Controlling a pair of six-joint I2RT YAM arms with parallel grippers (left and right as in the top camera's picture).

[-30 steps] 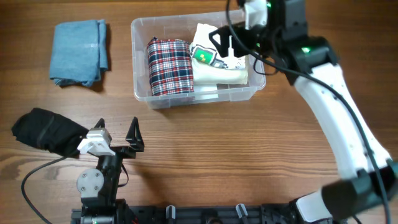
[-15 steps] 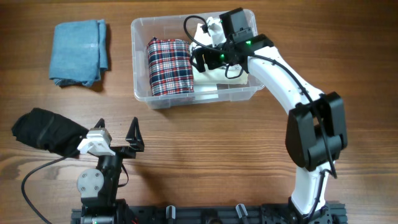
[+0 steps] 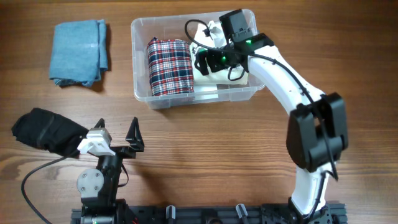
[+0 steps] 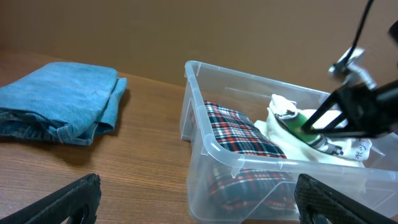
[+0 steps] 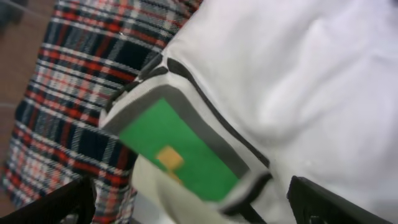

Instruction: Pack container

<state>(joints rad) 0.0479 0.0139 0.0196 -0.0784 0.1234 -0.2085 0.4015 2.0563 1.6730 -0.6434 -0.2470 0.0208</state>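
The container (image 3: 142,62) is a clear plastic tub at the back middle of the table. It holds a folded plaid garment (image 3: 169,66) on its left and a white garment with a green patch (image 3: 225,74) on its right. My right gripper (image 3: 212,61) is inside the tub, open, just above the white garment (image 5: 298,93) with the green patch between its fingers (image 5: 196,202); the plaid (image 5: 74,81) lies beside it. My left gripper (image 3: 118,134) is open and empty near the front left. Its view (image 4: 202,202) shows the tub (image 4: 208,146) ahead.
A folded blue garment (image 3: 79,51) lies at the back left, left of the tub, also in the left wrist view (image 4: 62,99). A black garment (image 3: 46,132) lies at the front left beside my left gripper. The right arm reaches over the tub's right end.
My right arm has swung left and down into the tub, over the white garment. In the last half second it barely moved. The left arm has not moved.
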